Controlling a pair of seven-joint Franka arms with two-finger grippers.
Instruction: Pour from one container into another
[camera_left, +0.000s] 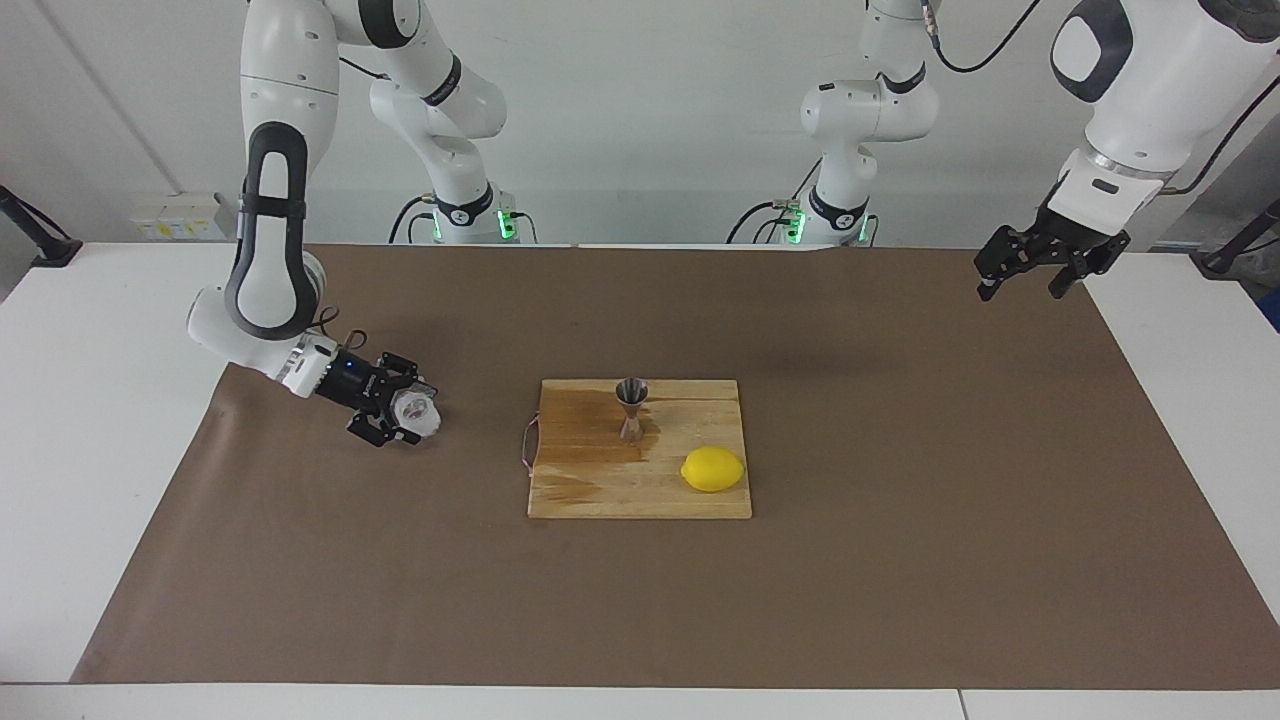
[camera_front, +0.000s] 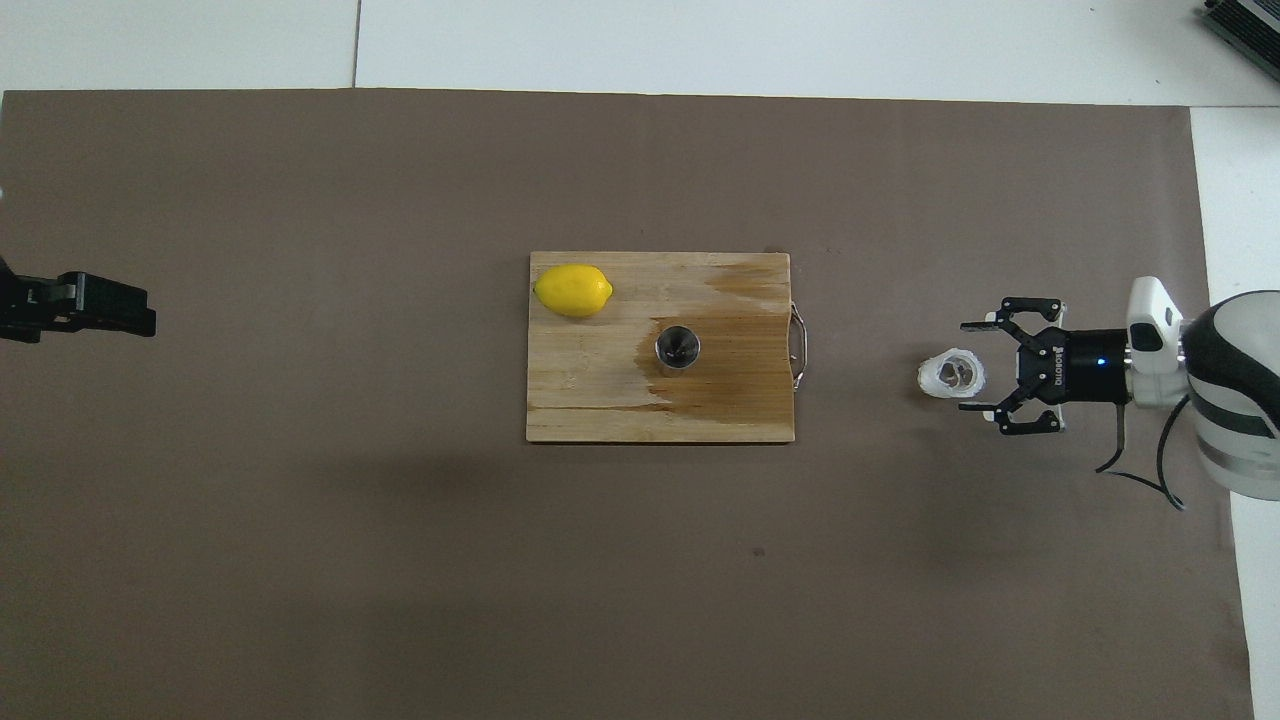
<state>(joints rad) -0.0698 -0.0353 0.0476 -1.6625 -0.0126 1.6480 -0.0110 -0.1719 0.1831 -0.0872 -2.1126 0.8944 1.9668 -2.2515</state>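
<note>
We see the right gripper (camera_front: 975, 364) low over the brown mat (camera_left: 900, 560) at the right arm's end of the table, fingers spread, holding nothing. The clear cup (camera_front: 951, 374) sits on the mat just beside its fingertips, free of them in the overhead view. The steel jigger (camera_left: 631, 408) stands upright on the wooden cutting board (camera_left: 600, 490) mid-table, well apart from the cup. A lemon (camera_left: 713, 469) lies on the board, farther from the robots than the jigger. Left gripper (camera_left: 1025, 278) waits, raised over the mat's corner at the left arm's end, fingers spread, empty.
</note>
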